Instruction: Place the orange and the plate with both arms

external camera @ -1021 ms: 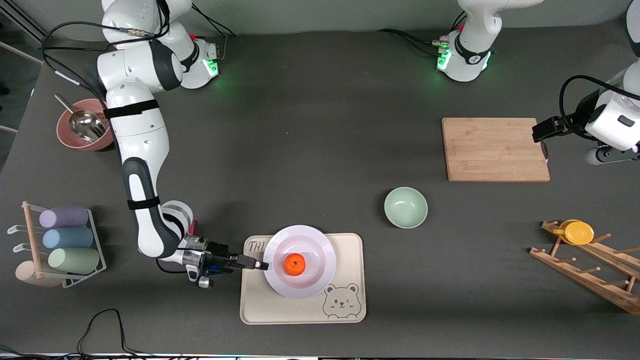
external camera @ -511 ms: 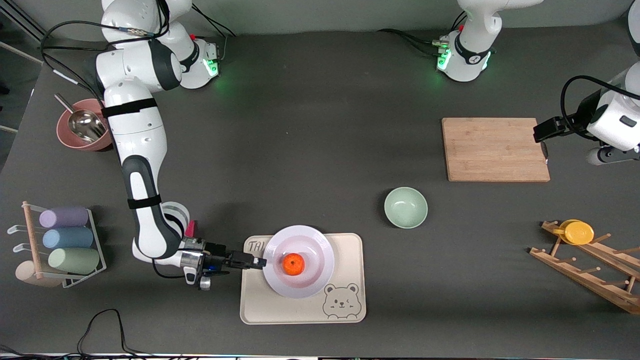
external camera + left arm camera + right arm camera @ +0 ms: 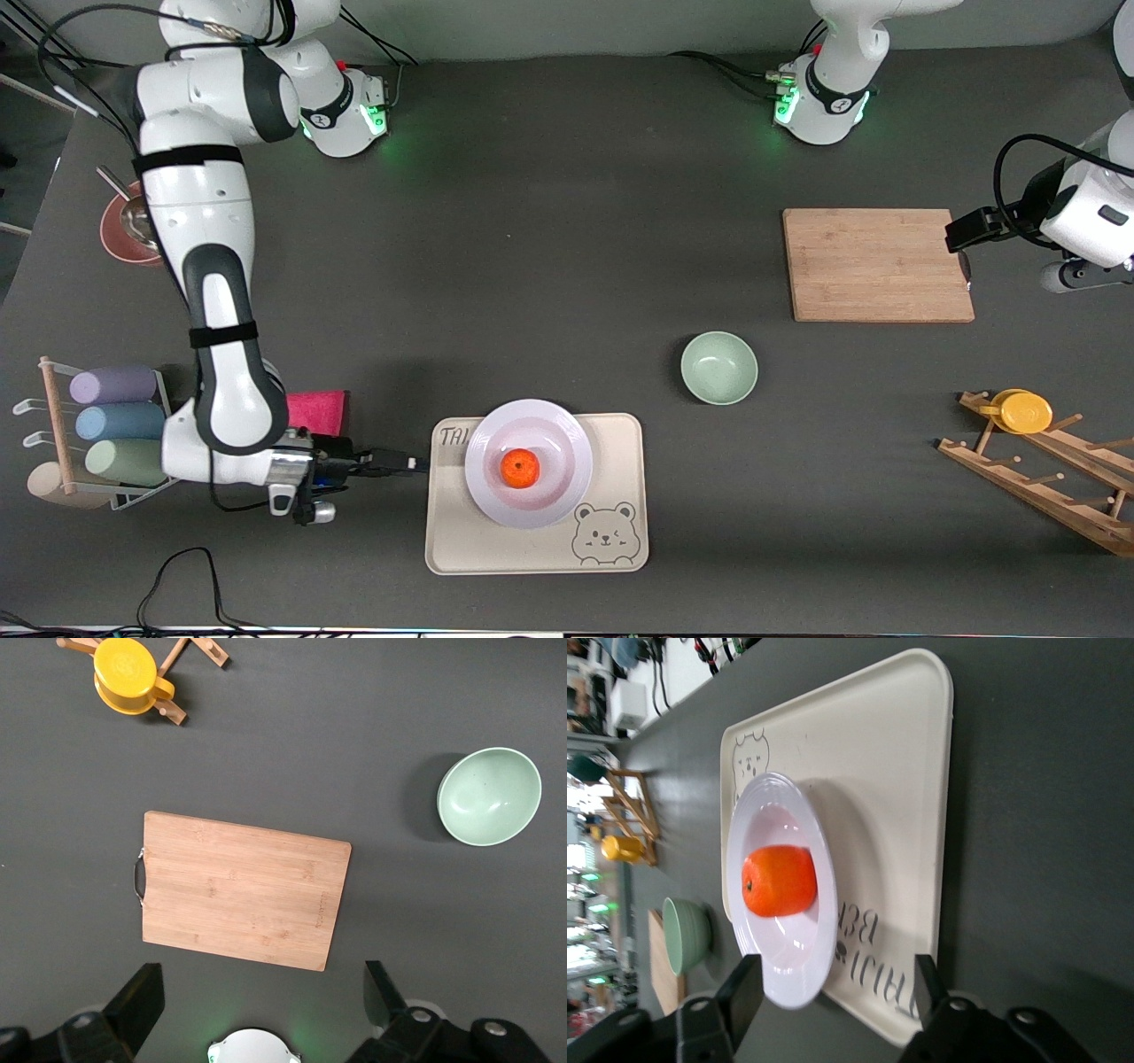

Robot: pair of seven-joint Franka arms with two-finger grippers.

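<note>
The orange [image 3: 521,468] is a small, round, bright-orange fruit with a slightly dimpled top. It sits in the middle of the plate [image 3: 567,439], touching the shallow well. In the right wrist view the orange [image 3: 779,881] shows a small dark dimple on one end and a smooth, glossy skin. The plate [image 3: 799,983] is round, shallow and white with a faint lilac tint and a wide, stepped rim. It lies flat on the cream bear tray [image 3: 620,434], over the tray's half nearer the right arm's end of the table.
</note>
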